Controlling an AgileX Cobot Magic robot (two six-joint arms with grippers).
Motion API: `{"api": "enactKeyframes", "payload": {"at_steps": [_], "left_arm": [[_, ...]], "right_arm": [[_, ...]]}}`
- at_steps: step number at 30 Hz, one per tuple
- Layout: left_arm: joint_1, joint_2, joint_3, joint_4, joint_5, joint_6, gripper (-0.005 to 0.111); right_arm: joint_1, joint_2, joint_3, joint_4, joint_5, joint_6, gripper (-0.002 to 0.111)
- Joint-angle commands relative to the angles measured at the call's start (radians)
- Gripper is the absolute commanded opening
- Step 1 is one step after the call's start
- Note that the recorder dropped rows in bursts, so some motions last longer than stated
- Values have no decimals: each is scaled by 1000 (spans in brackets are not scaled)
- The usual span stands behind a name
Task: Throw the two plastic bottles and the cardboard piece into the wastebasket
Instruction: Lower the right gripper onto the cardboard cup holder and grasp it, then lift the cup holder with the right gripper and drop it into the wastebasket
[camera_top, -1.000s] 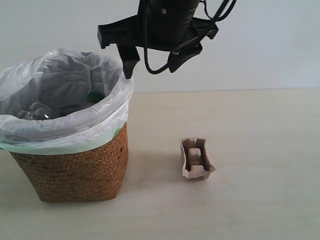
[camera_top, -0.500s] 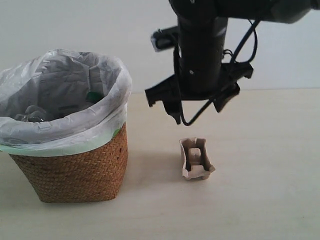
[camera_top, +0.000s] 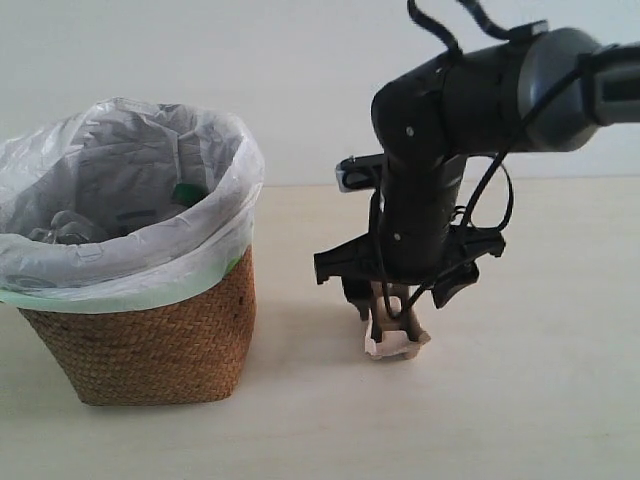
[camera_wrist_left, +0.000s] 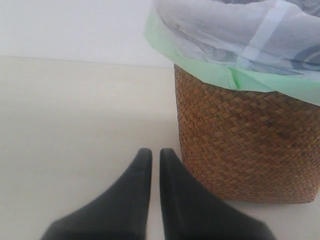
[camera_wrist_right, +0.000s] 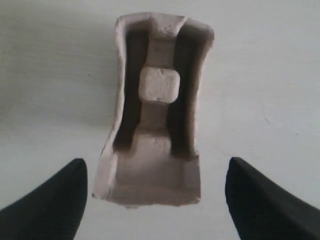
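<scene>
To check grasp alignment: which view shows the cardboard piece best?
The right wrist view: the cardboard piece shows whole, centre post included, before the open right gripper. The exterior view has it partly hidden behind that gripper. The left wrist view lacks it.

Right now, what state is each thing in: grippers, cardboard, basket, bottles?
Cardboard: on the table, open side up, ungripped.
Basket: upright, bag-lined.
Bottles: inside the basket, mostly hidden.
Right gripper: open, straddling the cardboard, not touching it.
Left gripper: shut, empty, beside the basket.
</scene>
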Motion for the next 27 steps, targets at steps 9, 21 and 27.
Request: {"api": "enactKeyframes", "payload": {"at_steps": [9,21,27], "left_arm": [[3,-2,3,2,-3,-9,6],[3,-2,3,2,-3,-9,6],[3,-2,3,2,-3,-9,6]], "right_arm": [[-8,111,4,-66,-164,14,67],[-8,158,4,-127,-197,42,31],[-8,119,4,-132,-187,22,0]]}}
